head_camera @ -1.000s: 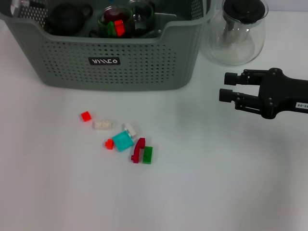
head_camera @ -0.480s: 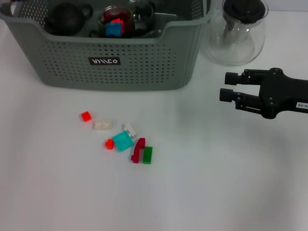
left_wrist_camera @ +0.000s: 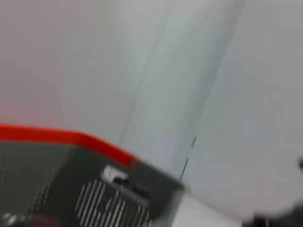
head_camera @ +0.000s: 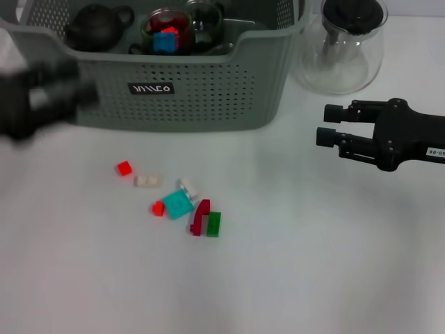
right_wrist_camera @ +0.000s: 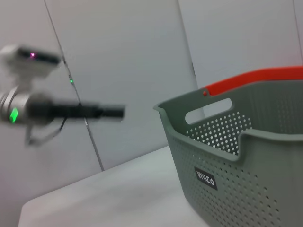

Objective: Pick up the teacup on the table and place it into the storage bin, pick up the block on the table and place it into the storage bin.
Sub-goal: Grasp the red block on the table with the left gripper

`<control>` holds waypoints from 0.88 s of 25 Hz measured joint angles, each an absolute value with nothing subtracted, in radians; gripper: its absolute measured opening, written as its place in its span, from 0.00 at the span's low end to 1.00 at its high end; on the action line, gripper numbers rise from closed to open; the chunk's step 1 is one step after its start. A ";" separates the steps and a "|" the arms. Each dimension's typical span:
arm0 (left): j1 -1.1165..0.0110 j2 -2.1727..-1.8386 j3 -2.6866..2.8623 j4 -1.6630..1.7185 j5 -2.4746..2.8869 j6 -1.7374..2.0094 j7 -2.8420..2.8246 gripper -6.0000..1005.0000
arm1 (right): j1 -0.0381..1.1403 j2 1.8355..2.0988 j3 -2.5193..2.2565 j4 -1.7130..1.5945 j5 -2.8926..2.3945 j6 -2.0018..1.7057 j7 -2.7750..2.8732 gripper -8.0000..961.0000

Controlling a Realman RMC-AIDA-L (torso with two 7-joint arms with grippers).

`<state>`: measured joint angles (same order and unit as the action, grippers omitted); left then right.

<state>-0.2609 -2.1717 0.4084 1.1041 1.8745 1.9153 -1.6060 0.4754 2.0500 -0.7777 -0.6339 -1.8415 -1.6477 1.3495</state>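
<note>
Left gripper (head_camera: 42,101): blurred dark shape at 9 o'clock of head view, in front of near left wall of grey-green perforated plastic storage bin (head_camera: 208,97); cannot tell whether open or closed, or whether holding anything.

Bin at 12 o'clock on white table (head_camera: 313,264); holds dark round teapot (head_camera: 97,26) and clear glass teacup (head_camera: 167,28) with blue and red blocks inside.

Loose blocks at centre, 5 o'clock of left gripper, well apart from it: small red cube (head_camera: 124,168), teal square block (head_camera: 177,204), green block (head_camera: 213,223).

Right gripper (head_camera: 332,125): black, at 3 o'clock, fingers slightly parted, empty, below clear glass carafe (head_camera: 341,45).
</note>
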 joint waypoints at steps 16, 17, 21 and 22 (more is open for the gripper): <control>-0.313 -2.163 0.327 0.609 2.120 1.464 -0.911 0.56 | 0.471 2.057 -0.778 -0.633 -1.842 -1.629 1.361 0.53; -0.321 -2.165 0.329 0.599 2.119 1.436 -0.889 0.55 | 0.470 2.057 -0.778 -0.633 -1.842 -1.629 1.361 0.53; -0.343 -2.167 0.330 0.550 2.117 1.354 -0.837 0.50 | 0.467 2.057 -0.778 -0.633 -1.842 -1.629 1.361 0.53; -0.347 -2.167 0.330 0.542 2.117 1.339 -0.834 0.48 | 0.466 2.057 -0.778 -0.633 -1.842 -1.629 1.361 0.53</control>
<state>-0.3474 -2.1668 0.3296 0.5415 2.1168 1.3389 -0.8345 0.4664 2.0571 -0.7776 -0.6334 -1.8416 -1.6287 1.3607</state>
